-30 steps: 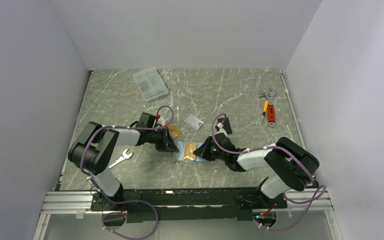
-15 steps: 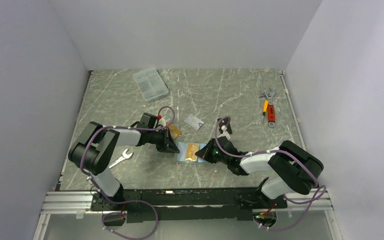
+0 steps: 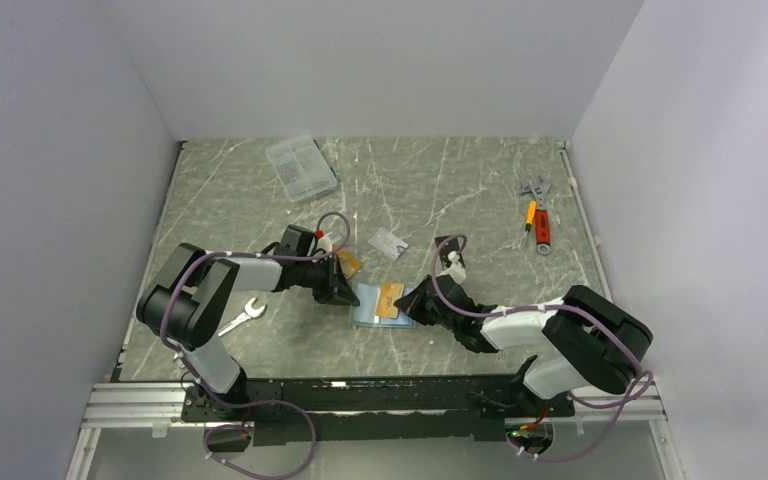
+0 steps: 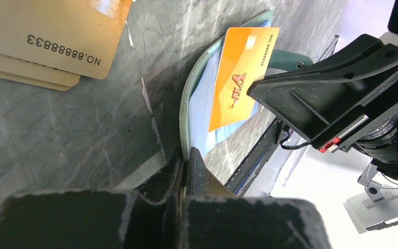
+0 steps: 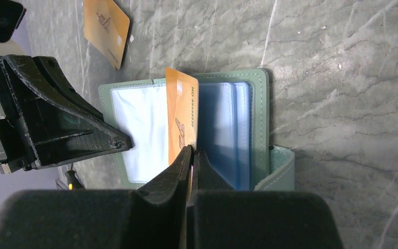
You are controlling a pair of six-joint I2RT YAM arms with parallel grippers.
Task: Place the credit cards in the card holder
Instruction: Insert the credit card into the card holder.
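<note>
My left tool (image 4: 186, 155) is pinched together on the green rim of the open card holder (image 4: 197, 88), which lies flat on the worktop (image 3: 480, 200). My right tool (image 5: 192, 153) is clamped on one long edge of the orange card (image 5: 181, 122). The card stands up over the holder's fold, just beside the blue pockets. The two tools crowd the holder from opposite sides. Gold cards (image 3: 348, 264) and a silvery card (image 3: 388, 242) lie close behind it, and there is bare worktop on its near side.

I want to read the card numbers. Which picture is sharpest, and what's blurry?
Left wrist view: gold cards show crisp digits; right edge washed white. Right wrist view: right hand, pinching the orange card, looks soft. Top view: print too small.
</note>
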